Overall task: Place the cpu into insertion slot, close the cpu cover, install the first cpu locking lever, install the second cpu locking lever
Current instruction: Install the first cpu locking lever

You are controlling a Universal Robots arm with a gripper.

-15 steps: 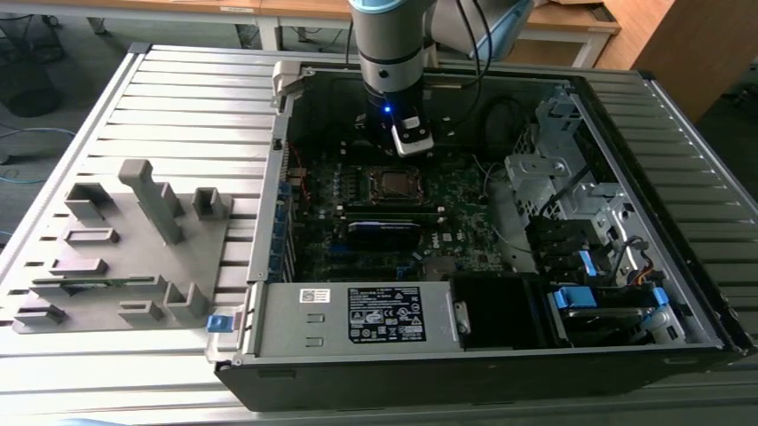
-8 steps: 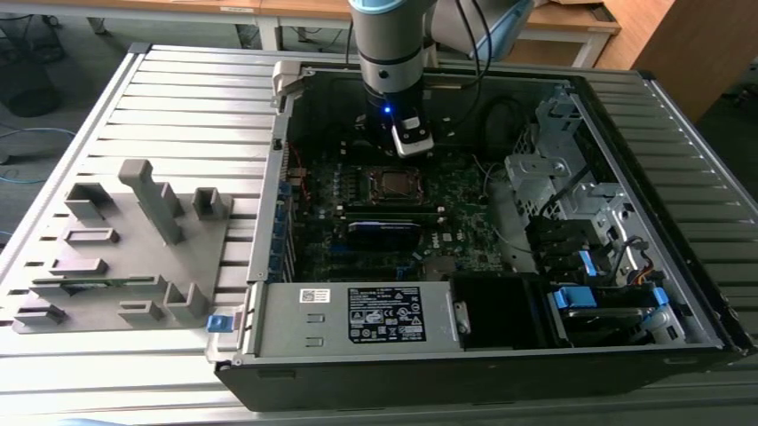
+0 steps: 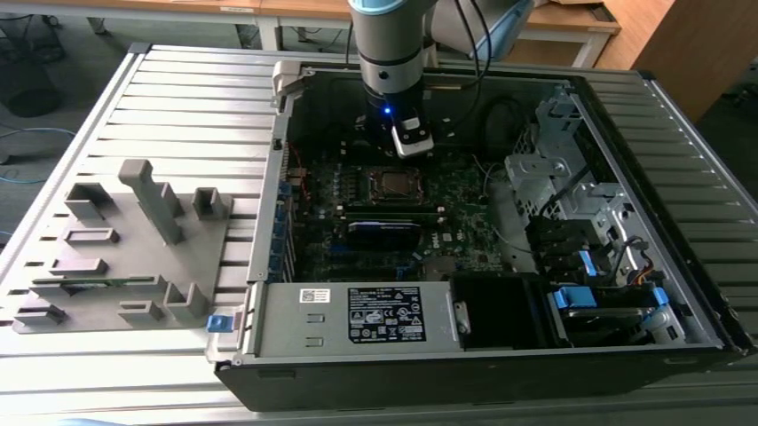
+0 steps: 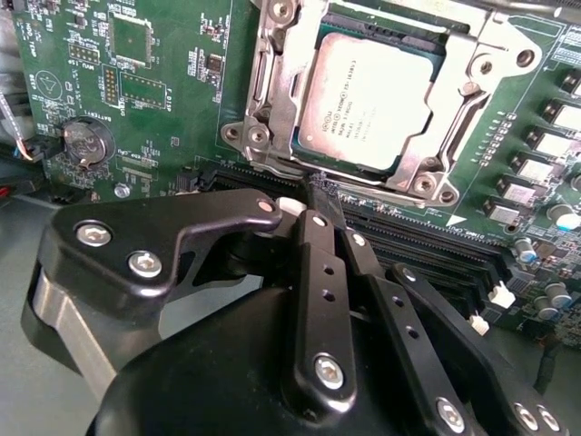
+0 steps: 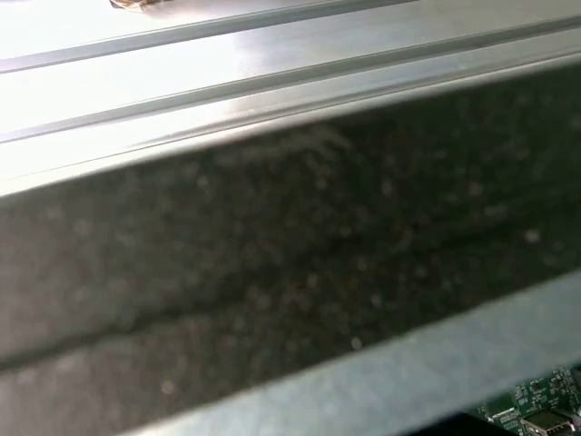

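Ribbed grey metal forms the table point(image 3: 177, 98), and an open computer case point(image 3: 474, 355) lies on it with its green circuit board point(image 3: 462, 222) facing up. At the case's 9 o'clock in the exterior view sits a grey plastic holder point(image 3: 130, 248) with upright pegs. A labelled grey power box point(image 3: 355, 315) fills the case's 6 o'clock edge.

Near the board's middle sits the socket point(image 3: 389, 182), and the chip point(image 4: 368, 100) lies seated in it, its pale metal top showing. The cover plate point(image 4: 272, 82) frames the chip, lying flat around it, with the chip visible through its window in the second wrist view.

The arm point(image 3: 391, 44) reaches down into the case from 12 o'clock. Its gripper point(image 4: 318, 195) hangs just above the socket's near rim, at about the chip's 6 o'clock in the second wrist view. The jaws look pressed together with nothing between them, their tips close to the frame; whether they touch it I cannot tell.
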